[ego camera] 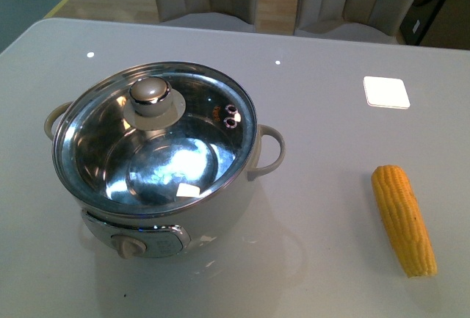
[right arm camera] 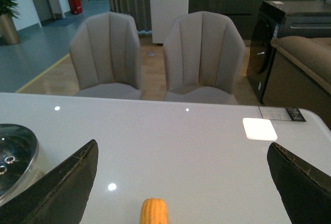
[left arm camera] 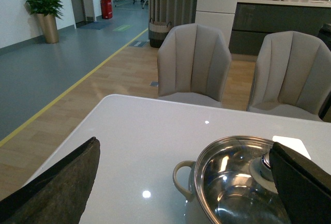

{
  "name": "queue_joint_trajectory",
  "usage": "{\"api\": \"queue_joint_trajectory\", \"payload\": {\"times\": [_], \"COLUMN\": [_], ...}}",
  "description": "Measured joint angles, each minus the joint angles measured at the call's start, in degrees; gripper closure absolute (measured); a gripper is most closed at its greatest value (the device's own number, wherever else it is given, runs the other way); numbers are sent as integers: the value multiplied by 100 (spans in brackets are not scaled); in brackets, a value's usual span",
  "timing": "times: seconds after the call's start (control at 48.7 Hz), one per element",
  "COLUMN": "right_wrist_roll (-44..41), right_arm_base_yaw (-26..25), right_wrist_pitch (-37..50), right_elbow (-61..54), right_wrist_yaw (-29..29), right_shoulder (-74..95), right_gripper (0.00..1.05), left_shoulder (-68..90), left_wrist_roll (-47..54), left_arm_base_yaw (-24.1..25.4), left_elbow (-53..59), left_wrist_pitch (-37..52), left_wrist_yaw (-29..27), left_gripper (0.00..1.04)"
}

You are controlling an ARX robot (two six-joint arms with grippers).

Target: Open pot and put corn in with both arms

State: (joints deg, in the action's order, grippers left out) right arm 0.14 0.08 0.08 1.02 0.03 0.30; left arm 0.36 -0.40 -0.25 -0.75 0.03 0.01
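- The corn (ego camera: pixel 403 219) lies flat on the white table (ego camera: pixel 323 149), in the lower right of the front view.
- Its long side runs up and down in the picture. It leans a little, so the lower end sits further right. That lower end looks a bit thinner.
- The corn is well apart from the pot (ego camera: pixel 228 215), which stands in the middle left.
- The pot's dial side faces the bottom edge of the picture. One loop handle sticks out on each side.
- A glass lid (ego camera: pixel 183 156) with a round knob (ego camera: pixel 150 96) sits on the pot.
- Through the glass, only the shiny steel bottom shows.
- A small white square (ego camera: pixel 386 92) of reflected light shows in the upper right, up beyond the corn.
- The left gripper (left arm camera: pixel 183 149) is spread wide and has nothing in it. The pot is near it.
- The right gripper (right arm camera: pixel 181 146) is spread wide too, with nothing in it. One end of the corn shows between its fingers (right arm camera: pixel 62 188).
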Motion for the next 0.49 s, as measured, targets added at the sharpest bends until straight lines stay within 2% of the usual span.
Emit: {"api": "queue_joint_trajectory", "payload": {"times": [0.493], "right_wrist_roll": [0], "right_arm_base_yaw": [0], "right_wrist_pitch": [0], "right_elbow": [0], "right_wrist_yaw": [0], "right_shoulder": [0], "right_gripper": [9], "left_shoulder": [0], "left_wrist_roll": [0], "left_arm_base_yaw": [2], "left_elbow": [0], "left_wrist_pitch": [0], "left_wrist_yaw": [-2], "left_gripper": [7]}}
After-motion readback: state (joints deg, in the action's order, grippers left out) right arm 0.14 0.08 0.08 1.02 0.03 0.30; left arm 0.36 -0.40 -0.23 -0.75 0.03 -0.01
